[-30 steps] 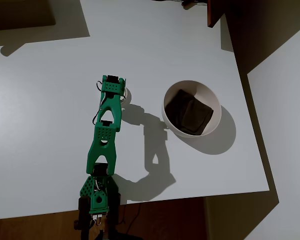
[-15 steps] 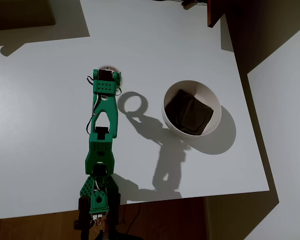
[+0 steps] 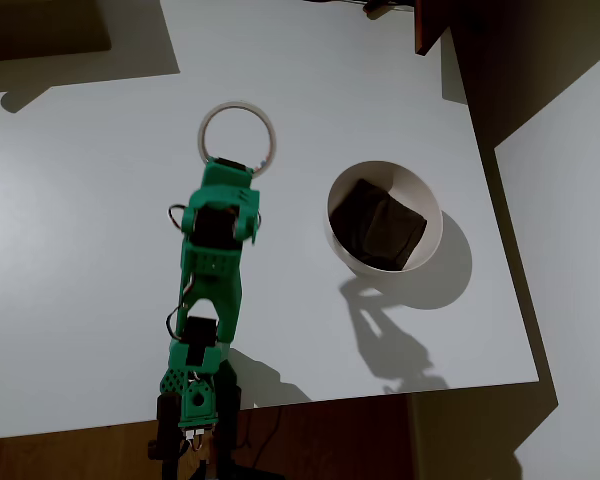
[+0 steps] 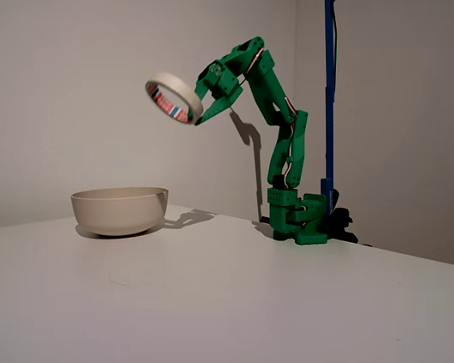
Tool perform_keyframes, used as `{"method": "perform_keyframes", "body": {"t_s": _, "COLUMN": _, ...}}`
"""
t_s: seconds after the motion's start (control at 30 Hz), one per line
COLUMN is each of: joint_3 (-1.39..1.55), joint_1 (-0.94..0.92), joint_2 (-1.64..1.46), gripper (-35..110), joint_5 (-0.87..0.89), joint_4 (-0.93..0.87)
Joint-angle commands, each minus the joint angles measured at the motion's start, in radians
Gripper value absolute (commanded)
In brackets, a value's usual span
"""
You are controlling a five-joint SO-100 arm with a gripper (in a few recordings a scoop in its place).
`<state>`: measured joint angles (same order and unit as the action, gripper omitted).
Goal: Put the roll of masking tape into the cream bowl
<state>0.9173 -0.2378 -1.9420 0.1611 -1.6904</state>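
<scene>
White table (image 3: 100, 300) spread wide under the overhead view, pale and flat again in the fixed view (image 4: 212, 302), lit hard enough to throw sharp shadows. Green arm (image 3: 212, 290) rising from its base at the table's near edge in the overhead view; in the fixed view (image 4: 284, 144) standing tall on the right, folded at the elbow, reaching up and over to the left. Blue pole (image 4: 330, 98) upright just behind the base.

Cream bowl (image 3: 384, 216) sitting on the table to the right of the arm in the overhead view, dark patch (image 3: 377, 225) lying inside. In the fixed view, same bowl (image 4: 119, 209) at the left, resting flat, well apart from the arm's base.

Gripper (image 3: 242, 172) pointing away from the base, clamped onto the rim of the roll of masking tape (image 3: 239, 140). In the fixed view, gripper (image 4: 199, 108) high in the air, pinching the roll (image 4: 173, 97) at its right edge. Roll lifted well clear of the table, tilted, open centre facing down and to the left, red and blue print showing on the inner face. Roll hanging higher than the bowl and off to its right in the fixed view; left of the bowl from overhead, not over it.
</scene>
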Motion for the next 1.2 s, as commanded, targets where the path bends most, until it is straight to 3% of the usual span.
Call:
{"method": "perform_keyframes", "body": {"t_s": 0.0, "joint_3": -0.02, "joint_1": -0.1, "joint_2": -0.173, "gripper": -8, "joint_5": -0.006, "joint_4": -0.005}}
{"method": "perform_keyframes", "body": {"t_s": 0.57, "joint_3": -0.02, "joint_1": -0.574, "joint_2": 0.032, "gripper": -8, "joint_5": -0.098, "joint_4": 0.273}}
{"method": "perform_keyframes", "body": {"t_s": 1.0, "joint_3": -0.031, "joint_1": -0.706, "joint_2": 0.407, "gripper": -8, "joint_5": -0.186, "joint_4": 0.601}}
{"method": "perform_keyframes", "body": {"t_s": 1.17, "joint_3": -0.109, "joint_1": -0.747, "joint_2": 0.568, "gripper": -8, "joint_5": -0.204, "joint_4": 0.611}}
